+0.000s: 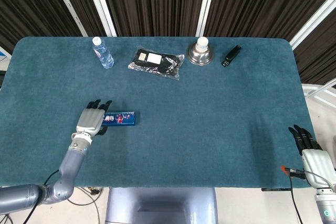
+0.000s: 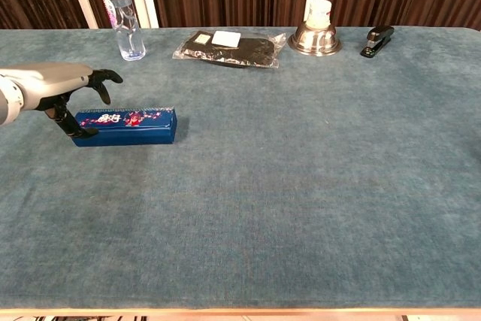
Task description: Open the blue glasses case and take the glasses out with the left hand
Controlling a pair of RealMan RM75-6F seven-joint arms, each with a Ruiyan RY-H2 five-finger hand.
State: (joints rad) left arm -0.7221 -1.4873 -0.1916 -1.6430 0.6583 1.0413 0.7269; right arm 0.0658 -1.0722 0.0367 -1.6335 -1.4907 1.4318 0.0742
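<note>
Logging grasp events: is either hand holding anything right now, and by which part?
Nothing is clearly held. The left hand is at the left end of the closed blue glasses case, fingers apart over it; the right hand is empty.

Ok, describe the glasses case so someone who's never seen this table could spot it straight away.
Start at the teal table and go to its near left part, where the left hand hangs over one end of a long, flat box. That box is the blue glasses case: closed, dark blue, with a small red and white floral pattern on its lid.
</note>
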